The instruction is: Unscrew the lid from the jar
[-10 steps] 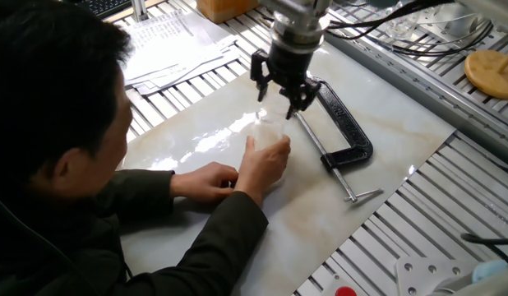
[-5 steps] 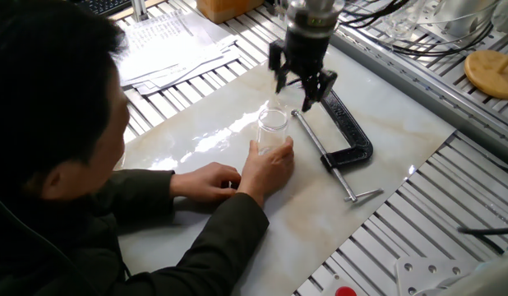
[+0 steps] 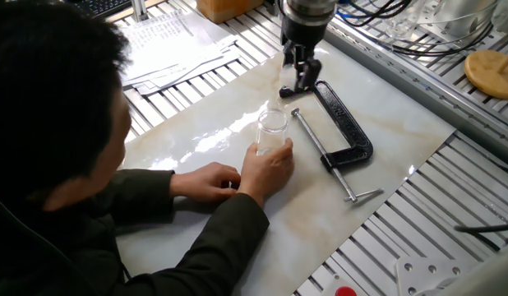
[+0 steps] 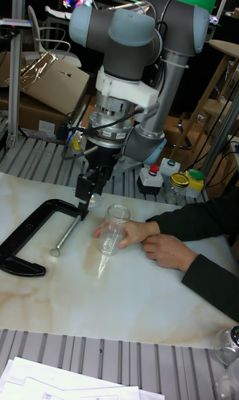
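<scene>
Since 1 s ago the claw (image 3: 298, 72) is rising and moving away from the jar (image 3: 272, 133), toward the far end of the black clamp (image 3: 346, 123). Now it is hanging above the table (image 3: 385, 156), w/ fingers wide apart; if it is gripping the lid, I cannot tell. Jar is standing upright on the table w/ open mouth, and a person's hand (image 3: 266, 168) is holding it around the lower part. His other hand (image 3: 206, 180) is resting just beside.
</scene>
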Robot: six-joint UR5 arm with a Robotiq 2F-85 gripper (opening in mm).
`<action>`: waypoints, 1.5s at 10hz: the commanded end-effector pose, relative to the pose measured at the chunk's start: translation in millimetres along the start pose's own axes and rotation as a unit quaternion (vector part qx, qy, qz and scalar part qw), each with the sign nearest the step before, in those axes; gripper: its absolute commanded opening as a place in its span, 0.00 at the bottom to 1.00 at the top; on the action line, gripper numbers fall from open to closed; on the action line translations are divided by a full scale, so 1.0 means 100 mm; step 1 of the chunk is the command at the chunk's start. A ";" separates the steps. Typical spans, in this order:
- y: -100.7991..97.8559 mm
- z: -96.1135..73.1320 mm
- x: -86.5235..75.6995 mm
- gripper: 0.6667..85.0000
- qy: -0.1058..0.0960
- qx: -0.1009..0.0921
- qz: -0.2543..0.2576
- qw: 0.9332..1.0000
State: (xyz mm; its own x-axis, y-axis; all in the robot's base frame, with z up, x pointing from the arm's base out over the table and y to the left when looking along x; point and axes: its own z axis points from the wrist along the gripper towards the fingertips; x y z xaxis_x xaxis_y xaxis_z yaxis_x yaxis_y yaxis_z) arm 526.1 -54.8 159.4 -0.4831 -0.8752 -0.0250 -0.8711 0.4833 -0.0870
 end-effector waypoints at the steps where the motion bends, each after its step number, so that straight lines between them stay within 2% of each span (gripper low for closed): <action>1: 0.01 0.05 -0.11 1.00 -0.011 -0.012 0.044 0.999; 2: 0.08 0.03 -0.18 1.00 -0.022 -0.026 0.054 0.998; 3: 0.04 -0.04 -0.31 0.80 -0.051 -0.016 0.083 0.995; 4: 0.18 -0.19 -0.34 0.04 -0.060 -0.032 0.132 0.989; 5: 0.18 -0.34 -0.36 0.01 -0.067 -0.020 0.167 0.983; 7: 0.10 -0.64 -0.35 0.01 -0.075 0.029 0.232 0.969; 8: 0.04 -0.70 -0.38 0.01 -0.081 0.043 0.256 0.962; 9: 0.06 -0.72 -0.35 0.01 -0.081 0.042 0.275 0.957; 11: 0.21 -0.68 -0.30 0.01 -0.062 0.014 0.316 0.947; 12: 0.26 -0.68 -0.37 0.01 -0.073 -0.001 0.327 0.942; 15: 0.23 -0.66 -0.49 0.01 -0.090 -0.008 0.329 0.940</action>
State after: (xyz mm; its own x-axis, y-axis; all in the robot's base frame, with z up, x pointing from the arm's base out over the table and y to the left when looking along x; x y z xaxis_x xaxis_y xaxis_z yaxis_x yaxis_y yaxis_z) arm 521.0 -9.2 222.1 -0.8835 -0.4159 -0.2155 -0.4222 0.9063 -0.0183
